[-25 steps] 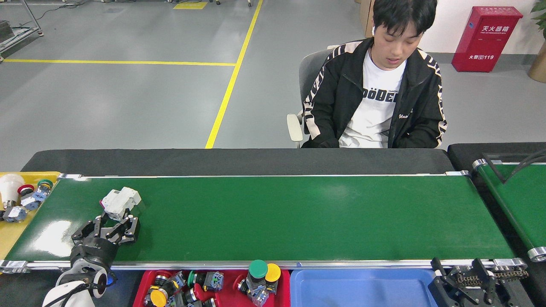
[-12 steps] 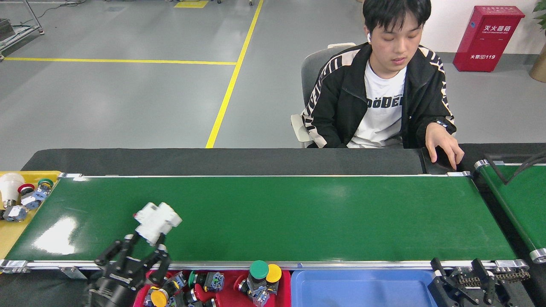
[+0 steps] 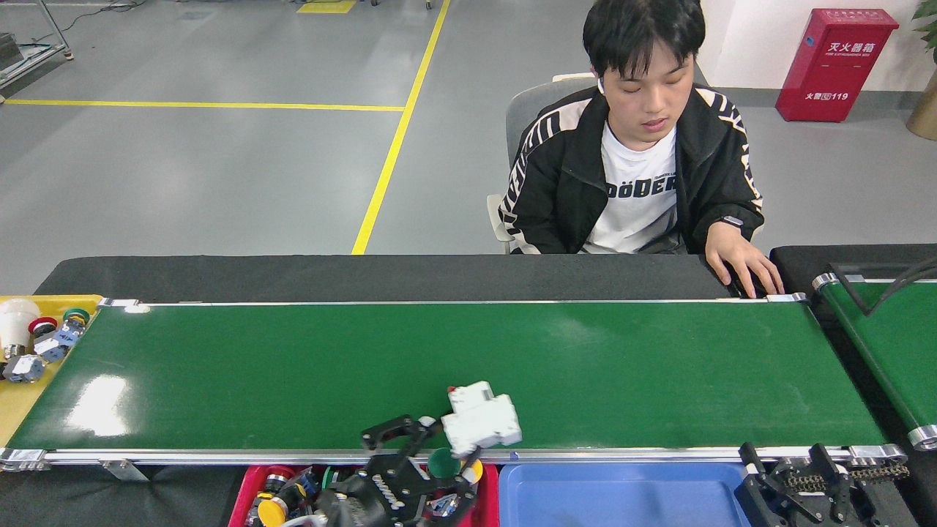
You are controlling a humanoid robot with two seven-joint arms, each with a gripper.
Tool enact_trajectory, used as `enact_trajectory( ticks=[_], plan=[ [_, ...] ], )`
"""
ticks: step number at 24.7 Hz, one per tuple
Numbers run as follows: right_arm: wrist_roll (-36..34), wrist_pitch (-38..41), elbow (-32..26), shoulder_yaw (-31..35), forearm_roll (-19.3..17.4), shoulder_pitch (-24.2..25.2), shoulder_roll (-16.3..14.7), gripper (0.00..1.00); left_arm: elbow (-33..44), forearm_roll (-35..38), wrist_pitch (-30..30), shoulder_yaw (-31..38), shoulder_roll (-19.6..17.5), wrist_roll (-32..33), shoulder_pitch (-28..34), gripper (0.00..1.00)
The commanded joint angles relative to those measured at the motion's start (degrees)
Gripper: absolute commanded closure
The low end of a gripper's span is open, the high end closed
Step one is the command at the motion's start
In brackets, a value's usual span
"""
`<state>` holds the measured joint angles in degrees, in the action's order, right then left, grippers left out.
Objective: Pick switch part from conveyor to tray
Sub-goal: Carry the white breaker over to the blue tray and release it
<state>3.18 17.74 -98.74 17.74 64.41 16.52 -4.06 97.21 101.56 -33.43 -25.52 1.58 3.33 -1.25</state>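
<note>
The left gripper [image 3: 439,439] has its black fingers closed on a white switch part [image 3: 481,422], holding it up at the near rail of the conveyor [image 3: 454,366], above the right end of the red tray [image 3: 249,487]. That tray holds a jumble of push buttons with yellow, green and red caps. The right gripper [image 3: 794,479] rests low at the right corner, its dark fingers spread apart around nothing. A blue tray [image 3: 622,494] sits just beside the red one. A yellow tray [image 3: 18,410] with more parts lies at the belt's left end. Behind the belt a person [image 3: 637,146] sits with one hand [image 3: 743,263] on the black table edge, before a grey floor with yellow lines.
</note>
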Motion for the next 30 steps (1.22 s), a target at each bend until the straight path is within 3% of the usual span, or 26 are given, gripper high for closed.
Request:
enact_trajectory(
  ticks=[1, 3, 5, 6, 7, 12, 19, 24, 27, 30],
  plan=[
    [-0.45, 0.19, -0.76, 0.28, -0.34, -0.26, -0.25, 0.02, -0.88, 2.33, -0.06, -2.52, 1.41, 0.01, -0.94, 0.87],
    [-0.45, 0.19, -0.76, 0.28, -0.34, -0.26, -0.25, 0.02, -2.55, 4.26, 0.03, -5.15, 2.29, 0.27, -2.26, 0.75],
    [-0.45, 0.28, -0.76, 0.28, -0.34, -0.26, -0.25, 0.02, -3.52, 5.58, 0.56, -7.35, 2.90, 2.12, -3.14, 0.43],
    [-0.45, 0.28, -0.76, 0.28, -0.34, -0.26, -0.25, 0.02, -3.52, 6.11, 0.82, -7.70, 3.34, 2.65, -3.23, 0.08],
    [-0.45, 0.28, -0.76, 0.28, -0.34, -0.26, -0.34, 0.02, -3.52, 6.37, 1.09, -7.70, 3.43, 2.65, -3.23, 0.00],
    [-0.45, 0.28, -0.76, 0.28, -0.34, -0.26, -0.34, 0.02, -1.32, 5.58, 1.35, -5.42, 3.17, 2.47, -1.74, 0.00],
    [-0.28, 0.02, -1.46, 0.19, -0.34, -0.35, 0.01, 0.02, 4.48, -5.84, -0.58, 11.55, 0.79, 2.47, 3.45, 0.00],
    [-0.10, -0.24, -2.51, -0.42, 0.37, -2.28, 3.88, 0.03, 4.48, -12.88, -1.29, 27.45, -0.96, 2.38, 6.70, 0.00],
    [0.07, -0.95, -2.51, -1.92, 5.19, -5.89, 7.65, 0.05, 4.21, -13.40, -0.93, 39.13, -0.17, 2.12, 9.34, 0.00],
    [0.07, -1.48, -2.60, -3.32, 11.62, -5.89, 12.14, 0.05, 4.39, -13.40, 1.61, 44.86, 0.62, 1.77, 11.45, 0.00]
  ],
)
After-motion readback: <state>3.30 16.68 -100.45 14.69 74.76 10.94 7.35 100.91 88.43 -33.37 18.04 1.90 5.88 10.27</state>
